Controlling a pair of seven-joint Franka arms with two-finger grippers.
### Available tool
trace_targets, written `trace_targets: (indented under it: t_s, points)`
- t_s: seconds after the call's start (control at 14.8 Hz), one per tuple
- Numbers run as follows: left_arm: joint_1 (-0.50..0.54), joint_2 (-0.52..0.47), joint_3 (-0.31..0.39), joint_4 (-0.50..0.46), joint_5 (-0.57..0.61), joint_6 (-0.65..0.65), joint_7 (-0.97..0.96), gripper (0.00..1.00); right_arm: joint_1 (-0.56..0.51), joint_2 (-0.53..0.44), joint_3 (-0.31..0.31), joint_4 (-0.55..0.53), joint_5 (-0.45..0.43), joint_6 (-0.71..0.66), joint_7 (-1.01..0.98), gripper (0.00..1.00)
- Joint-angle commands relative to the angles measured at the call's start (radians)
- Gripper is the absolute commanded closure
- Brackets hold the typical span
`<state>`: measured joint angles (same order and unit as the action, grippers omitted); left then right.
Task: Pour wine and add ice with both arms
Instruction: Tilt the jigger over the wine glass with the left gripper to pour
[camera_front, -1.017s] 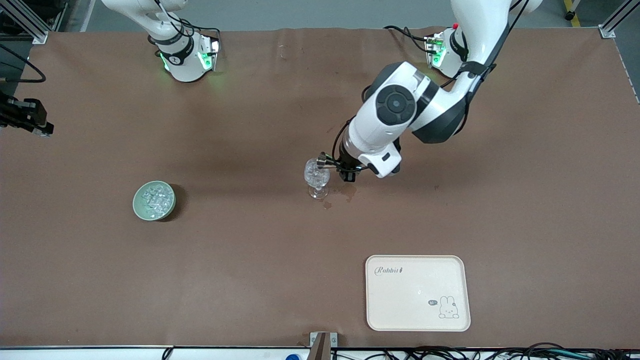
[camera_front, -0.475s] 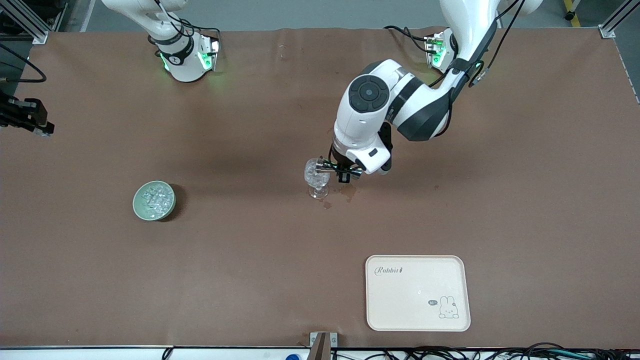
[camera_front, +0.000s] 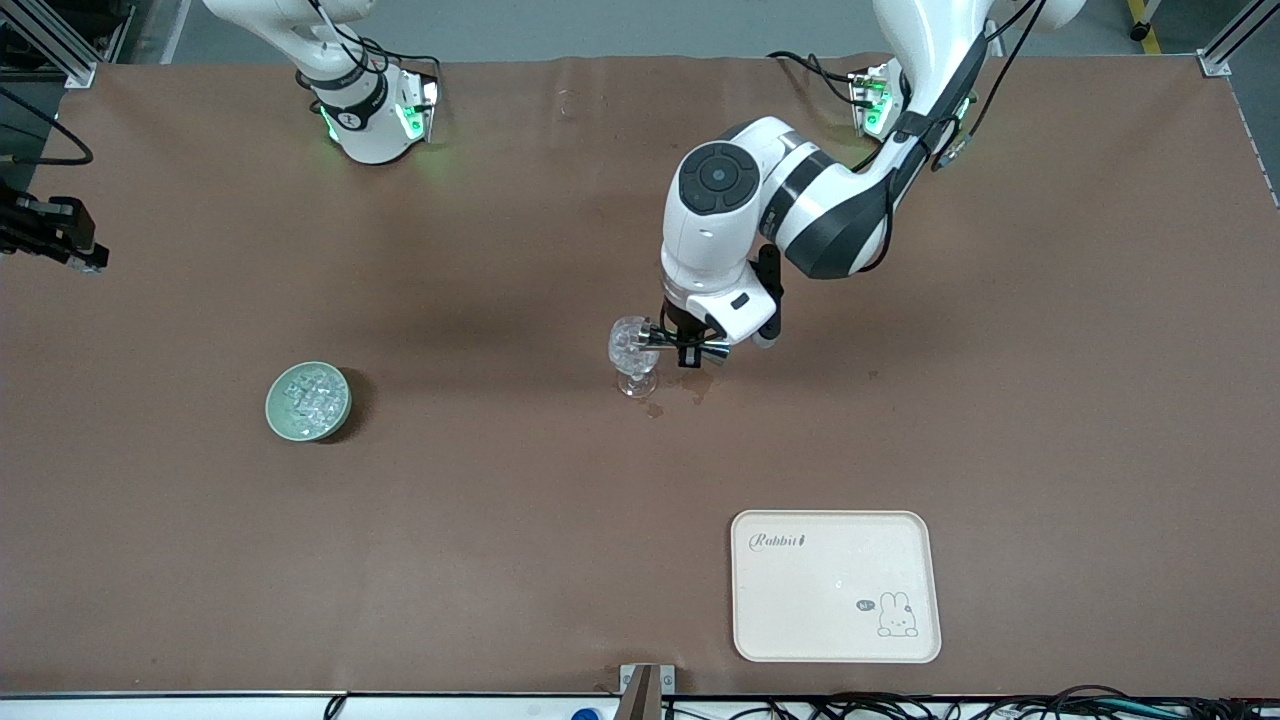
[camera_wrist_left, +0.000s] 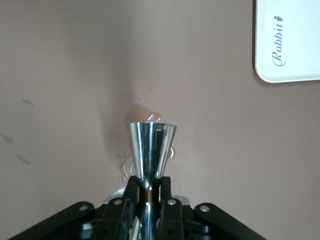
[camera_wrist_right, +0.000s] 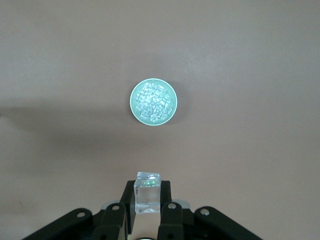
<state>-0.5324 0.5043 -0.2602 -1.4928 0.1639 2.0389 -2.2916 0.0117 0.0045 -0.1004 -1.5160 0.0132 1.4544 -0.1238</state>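
Observation:
My left gripper (camera_front: 688, 346) is shut on the waist of a shiny metal jigger (camera_front: 685, 347), which lies sideways with one end at the rim of the clear stemmed glass (camera_front: 633, 358) in mid table. In the left wrist view the fingers (camera_wrist_left: 131, 187) clamp the jigger (camera_wrist_left: 151, 145) over a wet stain (camera_wrist_left: 142, 111). My right gripper (camera_wrist_right: 148, 192) is shut on one clear ice cube (camera_wrist_right: 148, 192), high over the table near the pale green bowl (camera_wrist_right: 134, 107) of ice (camera_wrist_right: 154, 102). That bowl (camera_front: 277, 415) stands toward the right arm's end.
A cream tray (camera_front: 835, 585) with a rabbit print lies near the front camera, toward the left arm's end; its corner shows in the left wrist view (camera_wrist_left: 290, 40). A wet stain (camera_front: 692, 385) marks the brown table cover beside the glass.
The left arm's wrist has swung toward the right arm's end and the jigger has turned to lie level beside the glass rim. The glass and bowl have not moved.

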Motion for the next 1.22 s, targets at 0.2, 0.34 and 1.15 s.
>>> trace_targets:
  t_s: [0.2, 0.34, 1.15]
  points:
    - [-0.053, 0.063, 0.009, 0.097, 0.113, -0.110, -0.035, 1.00, -0.007, -0.018, 0.010, -0.023, -0.010, 0.003, -0.007, 0.98]
    - [-0.069, 0.080, 0.009, 0.111, 0.154, -0.146, -0.035, 1.00, -0.007, -0.018, 0.010, -0.023, -0.010, 0.003, -0.007, 0.98]
    - [-0.127, 0.082, 0.033, 0.148, 0.223, -0.192, -0.031, 1.00, -0.009, -0.018, 0.010, -0.032, -0.010, 0.012, -0.005, 0.98]
